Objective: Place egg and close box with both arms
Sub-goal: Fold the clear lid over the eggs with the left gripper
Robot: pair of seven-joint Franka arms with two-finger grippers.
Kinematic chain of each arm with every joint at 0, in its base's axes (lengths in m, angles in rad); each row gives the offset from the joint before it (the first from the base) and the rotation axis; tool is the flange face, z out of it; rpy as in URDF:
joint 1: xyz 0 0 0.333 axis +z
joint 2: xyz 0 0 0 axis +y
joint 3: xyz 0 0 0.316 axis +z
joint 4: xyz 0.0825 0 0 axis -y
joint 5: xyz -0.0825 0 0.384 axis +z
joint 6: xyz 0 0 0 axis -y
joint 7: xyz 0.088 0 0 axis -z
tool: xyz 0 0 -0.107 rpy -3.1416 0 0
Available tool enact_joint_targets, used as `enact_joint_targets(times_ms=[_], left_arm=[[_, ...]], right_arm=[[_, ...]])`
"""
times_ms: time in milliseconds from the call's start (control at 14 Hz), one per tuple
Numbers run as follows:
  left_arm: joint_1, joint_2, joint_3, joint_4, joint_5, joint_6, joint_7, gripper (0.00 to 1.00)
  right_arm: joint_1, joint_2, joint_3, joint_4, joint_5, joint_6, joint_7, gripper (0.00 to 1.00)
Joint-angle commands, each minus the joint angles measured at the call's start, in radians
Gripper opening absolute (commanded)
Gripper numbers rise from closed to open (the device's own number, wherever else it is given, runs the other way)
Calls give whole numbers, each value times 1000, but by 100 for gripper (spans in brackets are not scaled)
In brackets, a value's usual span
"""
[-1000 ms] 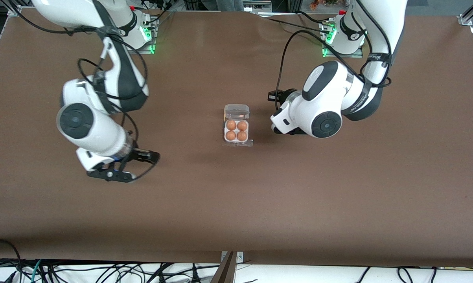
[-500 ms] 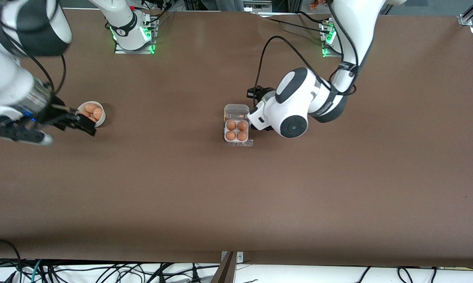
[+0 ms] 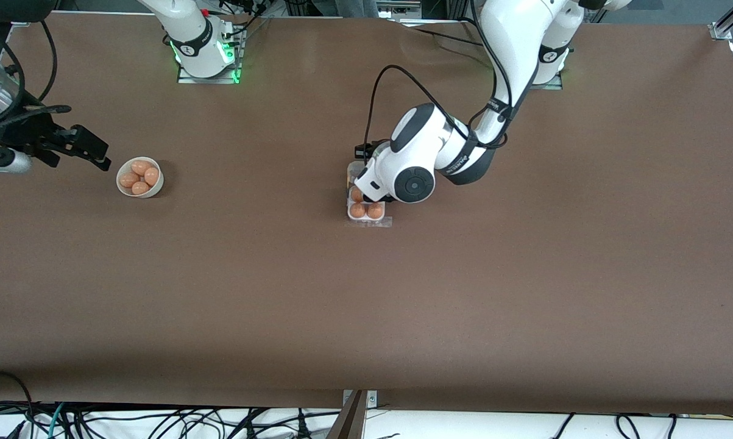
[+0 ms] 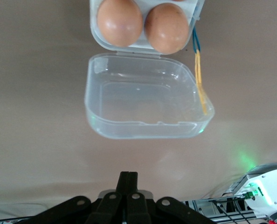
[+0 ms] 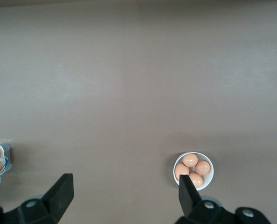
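Note:
The clear box (image 3: 369, 221) lies mid-table with its lid open. Two eggs (image 3: 358, 210) show fully in its nearer cells; the left arm's wrist (image 3: 403, 177) covers the lid and partly hides the farther cells. In the left wrist view the left gripper (image 4: 128, 179) is shut and empty, a little above the table beside the open lid (image 4: 148, 107), with two eggs (image 4: 120, 21) in the cells past it. The right gripper (image 3: 78, 157) is open and empty, up in the air beside the bowl at the right arm's end. Its open fingers also frame the right wrist view (image 5: 124, 193).
A round white bowl (image 3: 159, 183) with several more eggs stands toward the right arm's end of the table. It also shows in the right wrist view (image 5: 211, 176). A thin yellow and blue cord (image 4: 199, 74) runs along one edge of the lid. Bare brown table lies all around.
The left arm has swung in from beside the box until its wrist is over the lid. The right arm has swung out toward its end of the table, uncovering the bowl.

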Motion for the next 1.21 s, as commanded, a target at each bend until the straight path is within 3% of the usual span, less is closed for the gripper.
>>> enact_joint_targets(times_ms=[0,714,1143], left_arm=[[-34,30,13,32,-24,17,-56,1],[-51,73,24,32,-6,64,-64,1],[-31,73,53,82,-6,67,-66,2]], right_arm=[[-10,-21,3,-8,-5,-27,-42,100],[1,5,3,-8,-13,-17,-30,100],[-4,7,3,-8,-16,-6,-30,100]])
